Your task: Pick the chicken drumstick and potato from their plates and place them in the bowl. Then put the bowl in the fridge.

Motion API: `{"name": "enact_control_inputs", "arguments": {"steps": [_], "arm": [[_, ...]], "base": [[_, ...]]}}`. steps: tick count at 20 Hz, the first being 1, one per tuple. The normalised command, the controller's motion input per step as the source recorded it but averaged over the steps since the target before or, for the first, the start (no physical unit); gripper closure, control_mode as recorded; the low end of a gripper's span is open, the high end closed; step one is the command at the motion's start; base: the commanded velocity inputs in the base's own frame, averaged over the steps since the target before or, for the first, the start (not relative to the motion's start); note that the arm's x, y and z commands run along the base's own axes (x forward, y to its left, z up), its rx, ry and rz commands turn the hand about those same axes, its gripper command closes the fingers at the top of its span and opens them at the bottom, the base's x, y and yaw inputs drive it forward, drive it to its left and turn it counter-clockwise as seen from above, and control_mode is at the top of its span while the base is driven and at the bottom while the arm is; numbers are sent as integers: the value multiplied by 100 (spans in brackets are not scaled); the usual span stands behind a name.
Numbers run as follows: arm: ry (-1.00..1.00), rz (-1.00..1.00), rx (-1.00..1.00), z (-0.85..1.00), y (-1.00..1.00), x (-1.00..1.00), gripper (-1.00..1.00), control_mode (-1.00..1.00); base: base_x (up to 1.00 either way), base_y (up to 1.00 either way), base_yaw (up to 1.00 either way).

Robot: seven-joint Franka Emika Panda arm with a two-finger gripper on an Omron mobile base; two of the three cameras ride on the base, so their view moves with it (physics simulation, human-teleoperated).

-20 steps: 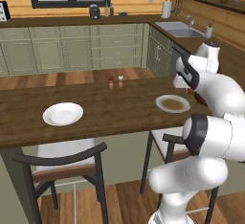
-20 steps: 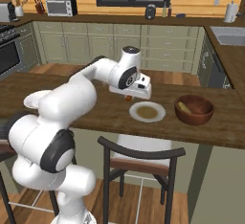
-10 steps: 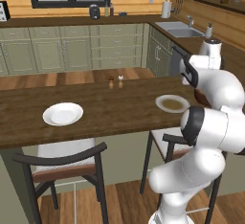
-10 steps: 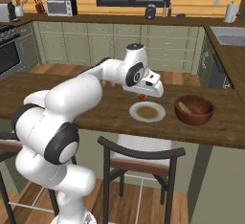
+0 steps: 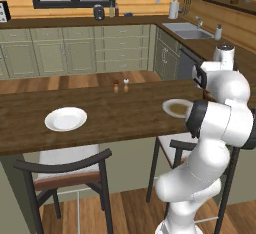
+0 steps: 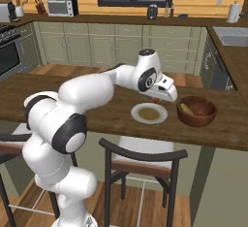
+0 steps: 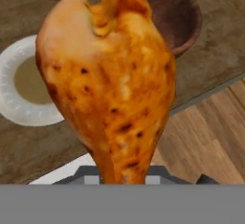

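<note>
While the white plate (image 5: 65, 118) sits bare well to the left of the bowl (image 6: 196, 110) on the long wooden counter (image 5: 100, 113), the action is at the counter's right end. Next comes the olive-centred plate (image 6: 149, 113), just left of the bowl, also bare now. Above the gap between that plate and the bowl hangs the gripper (image 6: 162, 96), clamped on the drumstick (image 7: 110, 79); the hand view shows its glossy orange meat close up, bone end down between the fingers, with the plate and the bowl's rim behind it. An orange speck under the hand in the right base view marks it too. Inside the bowl lies a yellowish lump, likely the potato (image 6: 186, 108).

Compared with a second ago, the hand has swung rightward from behind the plate toward the bowl, carrying the drumstick with it. That suggests the potato is done and the drumstick is nearly over its drop point; the fridge trip remains.
</note>
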Motion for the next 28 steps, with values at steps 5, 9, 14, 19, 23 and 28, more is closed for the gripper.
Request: {"name": "enact_control_inputs", "arguments": {"steps": [5, 9, 14, 19, 23, 28], "arm": [[0, -3, 0, -3, -64, 34, 100, -100], [0, 0, 1, -11, -66, 38, 100, -100], [0, 0, 0, -31, -44, 46, 100, -100], [0, 0, 0, -34, -31, 45, 100, -100], [0, 0, 1, -26, -15, 45, 100, -100], [0, 0, 1, -36, -8, 48, 100, -100]], "base": [[0, 0, 0], [0, 0, 0], [0, 0, 0], [0, 0, 0], [0, 0, 0], [0, 0, 0]]}}
